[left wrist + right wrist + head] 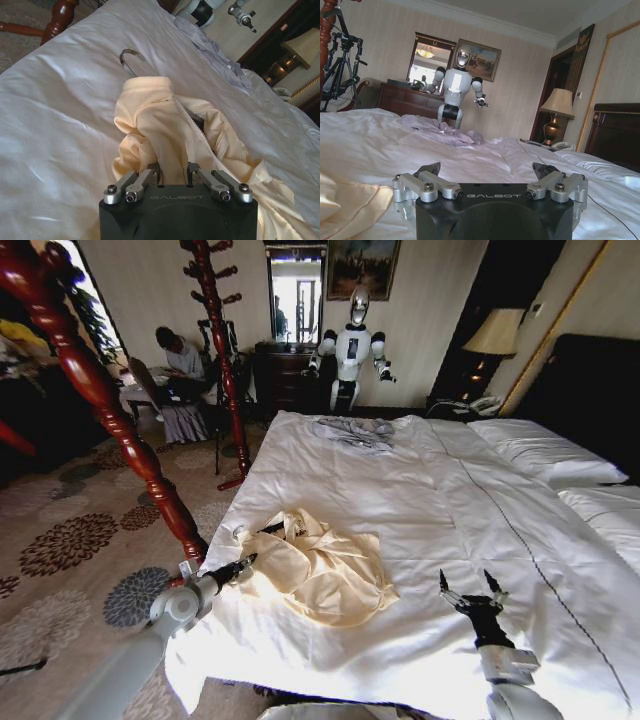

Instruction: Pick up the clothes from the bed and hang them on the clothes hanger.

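Presently, the clothes [318, 570], a pale cream-yellow shirt, lie crumpled on the white sheet of the bed [450, 500], near its foot-end corner on the robot's left. The clothes hanger [262, 530] is inside the shirt; in the left wrist view its silver hook [129, 56] protrudes from the collar and rests on the sheet.

Left gripper [243, 565]: positioned at the left edge of the shirt. In the left wrist view, the left gripper [173, 172] has its fingers drawn together on a fold of the cream fabric.

Right gripper [472, 591]: positioned above bare sheet to the right of the shirt, apart from it. Its fingers are spread wide and hold nothing; the right wrist view confirms this [487, 172].

A grey garment [356, 431] lies well apart at the far side of the bed. A red-brown wooden coat stand [100, 390] stands beside the bed on the left.
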Controlling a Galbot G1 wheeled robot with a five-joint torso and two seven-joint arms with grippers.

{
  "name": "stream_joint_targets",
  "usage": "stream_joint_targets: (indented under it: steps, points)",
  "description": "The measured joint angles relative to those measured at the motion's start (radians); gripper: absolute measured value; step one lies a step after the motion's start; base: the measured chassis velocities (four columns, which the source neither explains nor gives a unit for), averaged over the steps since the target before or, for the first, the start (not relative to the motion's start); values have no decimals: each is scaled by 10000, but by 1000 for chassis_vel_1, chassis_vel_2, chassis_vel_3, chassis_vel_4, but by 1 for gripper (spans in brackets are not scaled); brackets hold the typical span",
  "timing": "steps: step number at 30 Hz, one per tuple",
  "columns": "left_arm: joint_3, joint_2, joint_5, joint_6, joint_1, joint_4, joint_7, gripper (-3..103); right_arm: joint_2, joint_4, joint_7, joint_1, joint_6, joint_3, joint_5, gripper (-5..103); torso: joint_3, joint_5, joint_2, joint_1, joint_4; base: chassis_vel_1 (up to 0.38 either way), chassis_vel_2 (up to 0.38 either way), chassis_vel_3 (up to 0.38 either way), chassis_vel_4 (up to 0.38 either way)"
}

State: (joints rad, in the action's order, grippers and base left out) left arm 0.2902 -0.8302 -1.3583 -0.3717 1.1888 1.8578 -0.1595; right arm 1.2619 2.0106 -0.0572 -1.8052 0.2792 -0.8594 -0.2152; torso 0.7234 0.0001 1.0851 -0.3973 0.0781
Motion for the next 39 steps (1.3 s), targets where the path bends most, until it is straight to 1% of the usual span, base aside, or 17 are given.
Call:
stream_joint_targets:
  steps: [4,7,9,13,15,18,19,22,24,25,26,29,30,33,39]
  points:
    - [14,97,21,-54,83,201,-71,22,0,1,0,0,0,0,0,100,0,0,1,0,-2,0,0,0,0]
    - [-1,123,203,-68,201,228,-104,38,0,0,0,0,0,0,0,100,0,-1,1,0,-2,0,0,0,0]
    - [-5,122,232,-71,219,238,-114,38,0,0,0,0,0,0,0,100,0,-1,1,0,-2,0,0,0,0]
    - [-13,116,337,-94,288,380,-222,59,0,0,0,0,0,0,0,100,0,-1,1,0,-1,0,0,0,0]
    - [-13,116,370,-94,306,411,-259,59,0,1,0,0,0,0,0,100,0,-1,1,-1,-1,0,0,0,0]
    - [35,182,390,-97,418,607,-392,76,0,1,0,0,0,0,0,100,0,-2,1,0,-1,0,0,0,0]
    - [35,182,390,-97,418,607,-392,76,0,1,0,0,0,0,0,100,0,-2,1,0,-1,0,0,0,0]
    - [112,444,378,-142,660,959,-545,92,0,0,0,0,0,0,0,100,0,-1,2,0,-1,0,0,0,0]
    - [126,510,379,-146,723,1032,-555,92,-1,0,0,0,0,0,0,100,0,-1,2,0,-1,0,0,0,0]
    - [160,629,378,-153,833,1134,-557,97,0,0,0,0,0,0,0,100,0,-1,1,0,-2,0,0,0,0]
    - [210,772,367,-157,924,1231,-556,98,0,0,0,0,0,0,0,100,0,-1,1,0,-4,0,0,0,0]
    - [313,939,235,-157,894,1302,-518,100,-1,0,0,0,0,0,0,100,0,0,1,0,-5,0,0,0,0]
    - [398,968,99,-157,813,1307,-518,100,0,1,0,0,0,0,0,100,0,-2,1,0,-1,0,0,0,0]
    - [623,955,-377,-174,511,1308,-483,100,0,0,0,0,0,0,0,100,0,0,1,-1,-1,0,0,0,0]
    - [394,732,-391,-192,195,1013,-434,100,0,0,0,1,0,0,0,100,0,-2,1,0,-1,0,0,0,0]
